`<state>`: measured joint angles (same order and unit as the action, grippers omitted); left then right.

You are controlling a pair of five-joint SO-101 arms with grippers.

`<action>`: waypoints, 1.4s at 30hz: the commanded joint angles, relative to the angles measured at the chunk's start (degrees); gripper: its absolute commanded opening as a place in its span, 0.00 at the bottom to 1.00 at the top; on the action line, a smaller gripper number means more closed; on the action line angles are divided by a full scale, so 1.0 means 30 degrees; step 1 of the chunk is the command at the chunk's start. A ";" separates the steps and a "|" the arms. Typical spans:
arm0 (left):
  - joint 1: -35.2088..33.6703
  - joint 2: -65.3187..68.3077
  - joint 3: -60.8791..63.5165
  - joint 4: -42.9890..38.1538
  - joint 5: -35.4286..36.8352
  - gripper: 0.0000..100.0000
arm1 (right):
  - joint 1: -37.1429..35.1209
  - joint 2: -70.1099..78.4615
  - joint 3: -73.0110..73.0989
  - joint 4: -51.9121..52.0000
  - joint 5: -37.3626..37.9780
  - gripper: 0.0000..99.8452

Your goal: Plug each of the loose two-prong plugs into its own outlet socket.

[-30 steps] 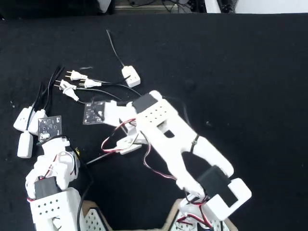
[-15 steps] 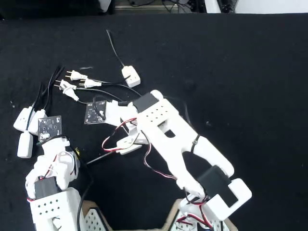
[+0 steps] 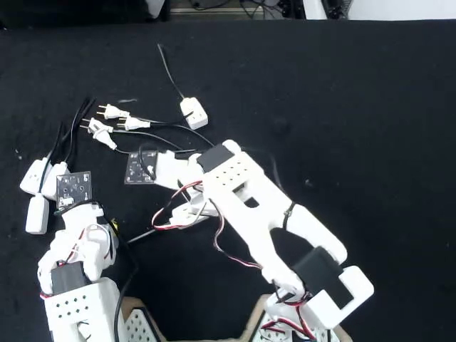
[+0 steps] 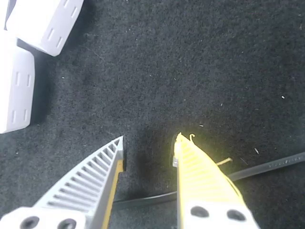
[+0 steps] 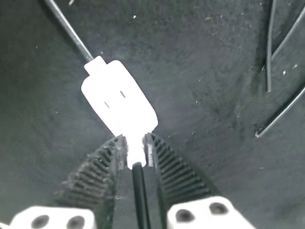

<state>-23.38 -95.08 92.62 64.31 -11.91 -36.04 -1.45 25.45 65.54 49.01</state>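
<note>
Right tool [image 5: 135, 138]: my fingers are closed almost all the way and pinch the narrow white body of the held plug [image 5: 136, 153], one ribbed pad on each side.
Held plug: its black cable [image 5: 139, 191] runs back between my fingers. Its front end butts against one end of the joined socket [image 5: 119, 102]. The prongs are hidden, so I cannot tell how deep it sits.
Joined socket: a white block lying flat on the black bench [image 5: 214, 71], with its own lead running off from the far end.
Left tool [image 4: 148, 139]: part open, grey finger and yellow finger apart with nothing between them, tips just over the bench. A thin black wire [image 4: 267, 164] passes close behind the yellow finger.
Near sockets: two white blocks [image 4: 43, 21] [image 4: 14, 90] lie side by side near my left tool.
Loose plugs: in the high view, three white two-prong plugs [image 3: 107, 110] [image 3: 100, 130] [image 3: 133, 122] lie close together on the bench with prongs bare, beyond my left arm [image 3: 78, 263].
Lone socket [image 3: 194, 112]: lies just past my right arm [image 3: 249, 206], with its lead running toward the far edge.
</note>
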 commanded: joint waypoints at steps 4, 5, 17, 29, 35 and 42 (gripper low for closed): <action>-0.0044 -0.0147 -0.0952 -0.0293 0.0205 0.18 | -0.0469 -0.1509 -0.2535 0.1700 -0.2198 0.27; -0.0044 -0.0147 -0.0952 -0.0293 0.0205 0.18 | -0.0498 -0.1597 -0.2652 0.1758 -0.1993 0.32; -0.1509 -0.0147 -0.1392 -0.0381 0.0410 0.18 | -0.2667 -0.1421 -0.2359 0.2051 -0.1582 0.38; -0.4557 -0.0147 -0.2125 -0.0879 0.3194 0.18 | -0.2637 0.2095 -0.1714 -0.0088 -0.1055 0.38; -0.4440 -0.0147 -0.2125 -0.0908 0.3165 0.18 | -0.2637 0.3766 -0.1919 -0.0264 0.1377 0.38; -0.4410 -0.0147 -0.2066 -0.0908 0.3106 0.18 | -0.2637 0.4967 -0.1949 -0.0293 0.4308 0.38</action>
<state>-36.40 -95.08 89.54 62.55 -3.03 -43.52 12.70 20.79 65.98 58.68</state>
